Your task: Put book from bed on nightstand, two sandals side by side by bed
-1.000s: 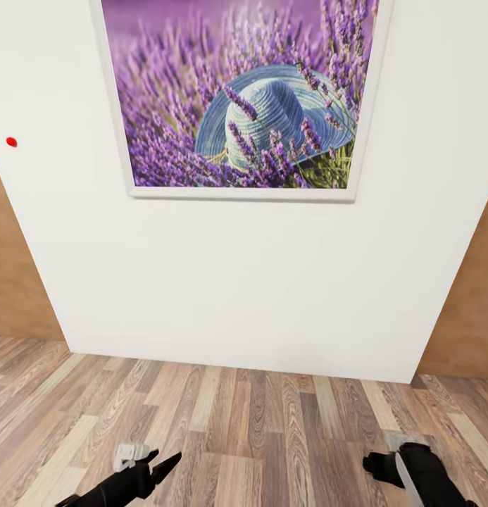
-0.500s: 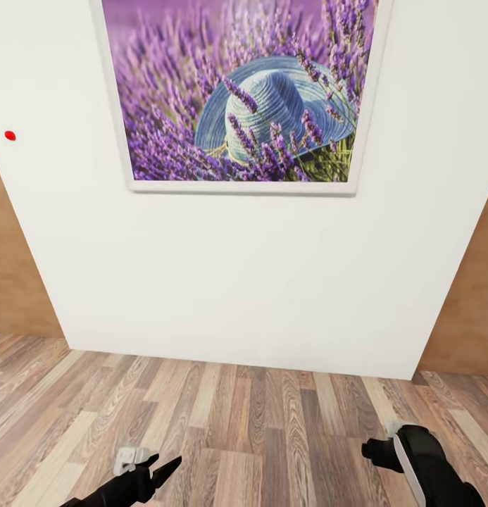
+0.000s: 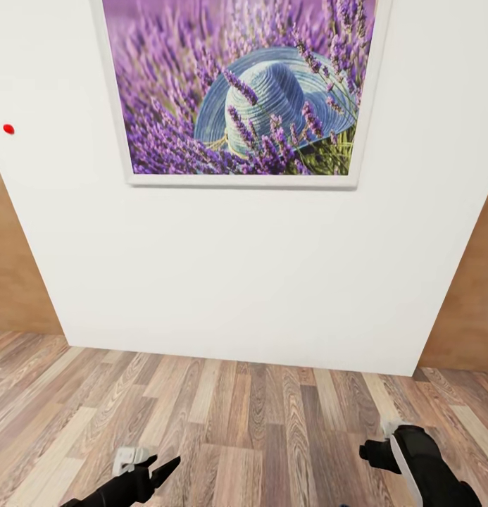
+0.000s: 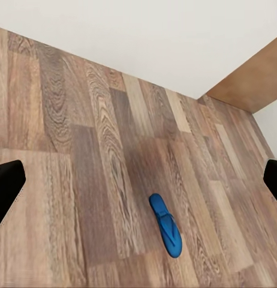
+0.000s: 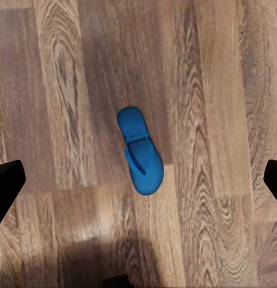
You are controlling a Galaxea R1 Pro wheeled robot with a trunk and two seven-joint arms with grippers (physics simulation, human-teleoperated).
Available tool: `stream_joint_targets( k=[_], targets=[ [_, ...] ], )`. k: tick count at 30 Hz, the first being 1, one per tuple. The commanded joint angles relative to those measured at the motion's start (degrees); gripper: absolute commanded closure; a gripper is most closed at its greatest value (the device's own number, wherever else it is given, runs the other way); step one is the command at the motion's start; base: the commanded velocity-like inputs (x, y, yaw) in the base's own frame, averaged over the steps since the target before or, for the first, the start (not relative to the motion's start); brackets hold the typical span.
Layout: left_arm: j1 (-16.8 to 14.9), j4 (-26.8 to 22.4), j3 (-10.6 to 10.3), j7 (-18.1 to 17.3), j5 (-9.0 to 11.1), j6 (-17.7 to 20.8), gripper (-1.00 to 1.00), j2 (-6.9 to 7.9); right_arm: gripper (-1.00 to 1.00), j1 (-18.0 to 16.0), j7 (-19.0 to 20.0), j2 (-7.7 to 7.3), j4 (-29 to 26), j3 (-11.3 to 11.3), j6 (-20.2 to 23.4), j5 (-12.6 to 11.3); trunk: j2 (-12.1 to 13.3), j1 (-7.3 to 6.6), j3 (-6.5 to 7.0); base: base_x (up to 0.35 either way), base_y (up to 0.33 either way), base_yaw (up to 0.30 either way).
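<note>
One blue sandal (image 5: 140,150) lies flat on the plank floor (image 3: 258,422), alone, below the right gripper (image 5: 138,180). Both arms low, pointing forward at the white wall (image 3: 258,282). Left gripper (image 4: 138,186) and right: jaws spread wide, holding nothing.

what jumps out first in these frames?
The big framed lavender picture with a blue straw hat, hung on the white wall straight ahead in the head view. Then a bright blue sandal lying flat on the wood-plank floor, seen below the right gripper, whose fingers are spread wide.
</note>
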Motion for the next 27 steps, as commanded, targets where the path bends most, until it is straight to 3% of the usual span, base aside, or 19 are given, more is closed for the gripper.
stream_joint_targets(
  k=[1, 9, 27],
  targets=[
    [0.0, 0.1, 0.0, 0.4, 0.4, 0.5, -1.00, 0.02, -1.00, 0.0, 0.2, 0.00, 0.0, 0.0, 0.1, 0.3, -0.4, 0.22, -0.24, 0.000, 0.000, 0.000],
    [0.0, 0.3, 0.0, 3.5, 0.4, 0.5, -1.00, -0.02, -1.00, 0.0, 0.3, -0.03, 0.7, -0.2, -0.2, 0.2, -3.7, 1.98, -1.68, 0.000, 0.000, 0.000],
    [0.0, 0.4, -0.2, 4.1, 0.3, 0.4, -1.00, -0.14, -1.00, 0.0, 0.3, -0.03, 1.5, -0.1, -0.3, 0.2, -10.9, 5.93, -4.91, 0.000, 0.000, 0.000]
  ],
)
